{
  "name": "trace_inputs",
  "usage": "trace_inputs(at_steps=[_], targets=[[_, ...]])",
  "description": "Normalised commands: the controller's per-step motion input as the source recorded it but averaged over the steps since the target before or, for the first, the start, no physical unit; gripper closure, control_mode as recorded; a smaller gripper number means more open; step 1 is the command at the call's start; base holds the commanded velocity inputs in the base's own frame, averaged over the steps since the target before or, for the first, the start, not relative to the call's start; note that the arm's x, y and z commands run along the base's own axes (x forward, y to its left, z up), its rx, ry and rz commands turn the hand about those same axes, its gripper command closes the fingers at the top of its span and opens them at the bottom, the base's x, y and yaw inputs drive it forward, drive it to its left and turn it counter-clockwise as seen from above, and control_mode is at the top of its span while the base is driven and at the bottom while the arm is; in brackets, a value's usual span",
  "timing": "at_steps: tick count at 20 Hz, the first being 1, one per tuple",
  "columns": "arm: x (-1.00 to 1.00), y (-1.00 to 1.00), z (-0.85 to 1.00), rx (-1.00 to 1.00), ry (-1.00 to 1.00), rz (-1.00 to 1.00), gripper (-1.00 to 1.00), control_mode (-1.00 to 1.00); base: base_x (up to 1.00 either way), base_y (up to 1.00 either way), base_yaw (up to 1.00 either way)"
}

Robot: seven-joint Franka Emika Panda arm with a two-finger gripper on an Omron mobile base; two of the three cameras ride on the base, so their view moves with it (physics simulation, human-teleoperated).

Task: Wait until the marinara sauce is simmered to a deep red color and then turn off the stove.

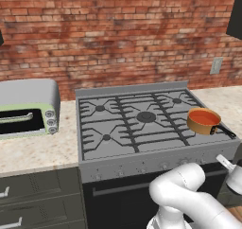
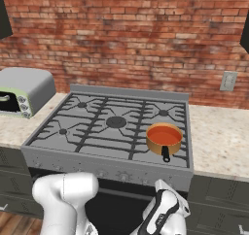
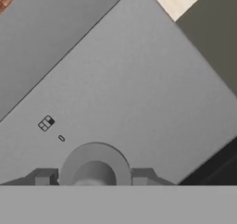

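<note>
The marinara sauce [image 1: 204, 118] [image 2: 164, 138] is a smooth orange-red disc inside a small copper saucepan [image 1: 202, 125] [image 2: 163, 144] with a dark handle. The pan stands on the front right burner of the grey stove [image 1: 142, 164] [image 2: 73, 163]. In the hand view my gripper [image 3: 92, 177] is at the stove's front panel [image 3: 129, 89], with its two grey fingertips [image 3: 44, 177] against either side of a round grey knob [image 3: 95, 160]. It is shut on that knob. My hand [image 2: 165, 207] sits low against the stove front, below the saucepan.
A grey-and-green toaster oven [image 1: 28, 112] [image 2: 22, 95] stands on the counter left of the stove. The beige counter [image 2: 219, 142] runs on to the right, with a wall outlet [image 1: 216, 66] [image 2: 228, 81] on the brick wall. Dark drawers [image 1: 38, 199] sit below.
</note>
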Motion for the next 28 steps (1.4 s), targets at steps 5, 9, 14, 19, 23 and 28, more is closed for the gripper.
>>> trace_inputs(at_steps=[5, 9, 14, 19, 23, 28], targets=[[-0.02, -0.03, 0.00, 0.20, 0.02, -0.02, 1.00, -1.00, 0.00, 0.00, 0.00], [0.00, 0.00, 0.00, 0.18, 0.07, -0.04, 1.00, -1.00, 0.00, 0.00, 0.00], [-0.01, 0.00, 0.00, 0.18, 0.11, -0.06, 1.00, -1.00, 0.00, 0.00, 0.00], [-0.11, 0.00, 0.00, 0.22, 0.10, -0.05, 1.00, -1.00, 0.00, 0.00, 0.00], [-0.18, 0.00, 0.00, 0.21, 0.07, -0.04, 1.00, -1.00, 0.00, 0.00, 0.00], [-0.19, 0.00, 0.00, 0.17, 0.03, -0.06, 1.00, -1.00, 0.00, 0.00, 0.00]])
